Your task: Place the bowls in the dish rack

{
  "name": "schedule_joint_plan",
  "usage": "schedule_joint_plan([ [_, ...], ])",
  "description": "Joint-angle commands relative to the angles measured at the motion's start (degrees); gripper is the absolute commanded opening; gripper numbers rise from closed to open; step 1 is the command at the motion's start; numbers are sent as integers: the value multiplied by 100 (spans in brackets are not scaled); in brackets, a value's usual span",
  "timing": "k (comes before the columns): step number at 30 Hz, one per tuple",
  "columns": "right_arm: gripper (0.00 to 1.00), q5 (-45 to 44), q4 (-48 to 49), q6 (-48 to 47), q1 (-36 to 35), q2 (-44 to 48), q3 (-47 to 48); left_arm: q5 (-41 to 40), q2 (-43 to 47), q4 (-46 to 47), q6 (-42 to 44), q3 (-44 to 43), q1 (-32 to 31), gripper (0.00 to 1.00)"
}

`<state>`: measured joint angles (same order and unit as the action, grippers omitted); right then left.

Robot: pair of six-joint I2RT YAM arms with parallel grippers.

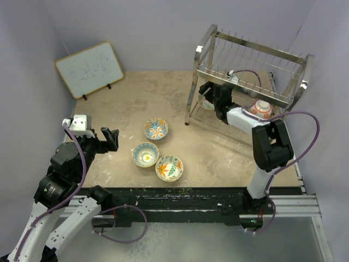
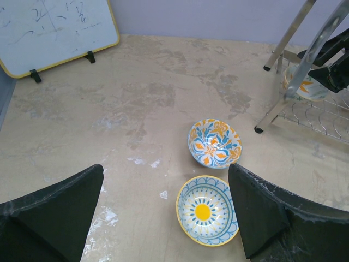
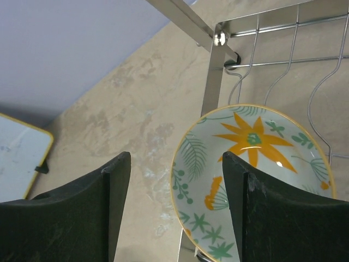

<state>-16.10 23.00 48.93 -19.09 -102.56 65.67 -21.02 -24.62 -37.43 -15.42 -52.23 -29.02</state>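
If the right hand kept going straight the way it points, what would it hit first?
The bowl with the orange flower, sitting on the lower wires of the dish rack; its rim lies between the fingers of the open right hand. Depth is hard to judge.

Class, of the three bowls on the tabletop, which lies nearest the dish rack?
The blue-and-orange flowered bowl, rearmost of the trio; the sun-centred bowl and green-leaf bowl sit farther from the dish rack.

Three floral bowls (image 1: 156, 129) (image 1: 145, 154) (image 1: 169, 167) upright on the table (image 1: 229, 158), two more (image 1: 262, 109) (image 1: 206, 102) inside the chrome dish rack (image 1: 256, 43)
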Motion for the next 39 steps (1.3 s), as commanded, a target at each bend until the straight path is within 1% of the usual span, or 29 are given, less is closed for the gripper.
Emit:
schedule_joint_plan([
  [1,70,-427,-568,-442,-148,-178,495,18,45,202,30,-31,-27,99],
  [11,69,-507,-718,-307,-209,-617,756,19,58,176,39,-50,-28,99],
  [16,66,-546,-719,-305,-227,-739,803,10,32,193,50,-23,-31,99],
  [19,59,-626,-699,-235,-228,-708,688,-6,40,204,48,-7,-26,99],
  [20,55,-663,-654,-214,-227,-674,614,-8,41,211,53,7,-25,99],
  [21,48,-674,-581,-202,-227,-643,546,-1,40,210,46,11,-30,99],
  [23,40,-665,-491,-200,-226,-603,452,5,36,214,39,19,-26,99],
  [25,36,-636,-489,-206,-227,-605,447,10,28,210,33,20,-24,99],
  [26,32,-620,-490,-191,-227,-608,447,10,25,215,31,26,-26,99],
  [27,27,-619,-478,-181,-227,-597,436,10,27,212,30,26,-25,99],
  [29,11,-614,-388,-151,-227,-555,364,-5,35,214,32,22,-26,99],
  [31,0,-624,-281,-147,-224,-471,282,-8,44,210,39,20,-26,99],
  [36,0,-667,-155,-88,-227,-225,146,-17,62,196,37,15,-25,99],
  [39,0,-528,272,-17,-227,15,-137,-16,71,194,33,16,-25,99],
])
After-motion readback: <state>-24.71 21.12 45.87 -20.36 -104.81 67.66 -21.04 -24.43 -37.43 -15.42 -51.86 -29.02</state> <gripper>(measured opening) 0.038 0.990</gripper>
